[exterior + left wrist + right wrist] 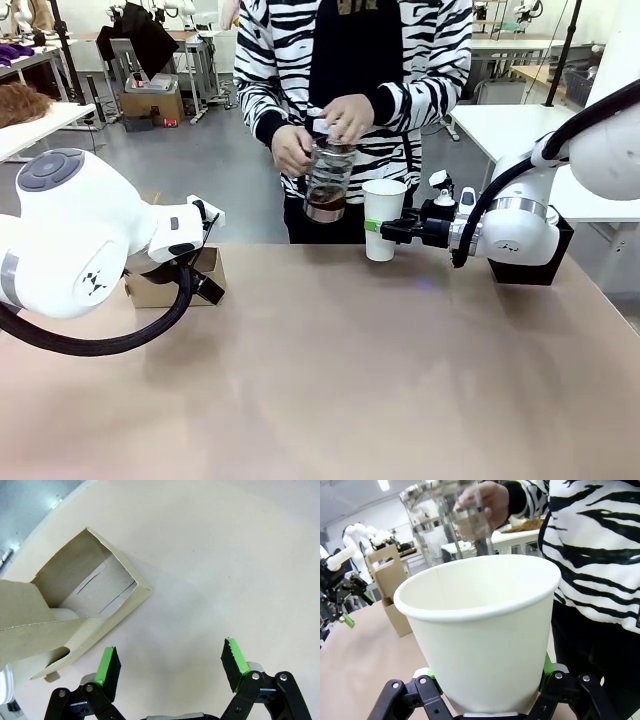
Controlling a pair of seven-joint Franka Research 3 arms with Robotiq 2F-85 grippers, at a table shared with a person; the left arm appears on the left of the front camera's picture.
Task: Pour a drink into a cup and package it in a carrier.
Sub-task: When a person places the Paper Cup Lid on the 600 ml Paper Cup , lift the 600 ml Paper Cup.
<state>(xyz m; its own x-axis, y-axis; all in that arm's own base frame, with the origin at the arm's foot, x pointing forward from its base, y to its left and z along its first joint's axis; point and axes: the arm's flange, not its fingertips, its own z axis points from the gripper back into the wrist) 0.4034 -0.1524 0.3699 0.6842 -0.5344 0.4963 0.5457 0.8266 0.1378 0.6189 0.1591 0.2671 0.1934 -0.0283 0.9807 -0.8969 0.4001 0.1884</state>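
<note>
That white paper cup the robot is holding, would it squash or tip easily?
Probably light: no liquid shows inside the cup. Its thin paper wall may dent if the jaws of the right gripper squeeze hard. Tall with a narrower base, so likely tippy.

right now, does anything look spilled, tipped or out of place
Nothing stands out. The cup stands upright in the right pincer, the person holds the jug upright beside it, the carrier sits by the open left pincer, and the table shows no spill.
</note>
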